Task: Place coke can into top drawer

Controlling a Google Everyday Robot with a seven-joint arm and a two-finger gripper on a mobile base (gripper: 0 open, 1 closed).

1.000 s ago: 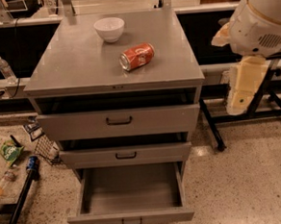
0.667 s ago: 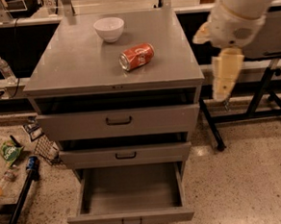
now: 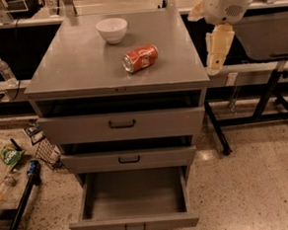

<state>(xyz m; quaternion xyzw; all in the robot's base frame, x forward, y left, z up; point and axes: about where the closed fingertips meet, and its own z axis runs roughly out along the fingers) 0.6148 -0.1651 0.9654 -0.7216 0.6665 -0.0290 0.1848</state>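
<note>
The coke can (image 3: 140,58) lies on its side on the grey cabinet top (image 3: 81,67), right of centre. The bottom drawer (image 3: 133,194), the lowest of the three tiers, is pulled out, and nothing shows inside it. Its small black handle is at the front edge. My gripper (image 3: 214,68) hangs from the white arm at the upper right. It points down just beyond the cabinet's right edge, to the right of the can and apart from it.
A white bowl (image 3: 112,29) stands at the back of the cabinet top. The two upper drawers (image 3: 122,124) are closed. A black stand's legs (image 3: 262,104) are at the right. A bottle (image 3: 4,71), a green packet (image 3: 9,156) and a pole lie at the left.
The arm and gripper have moved left and back, from beside the cabinet's right side to its top right edge. The can, bowl and drawers have not moved.
</note>
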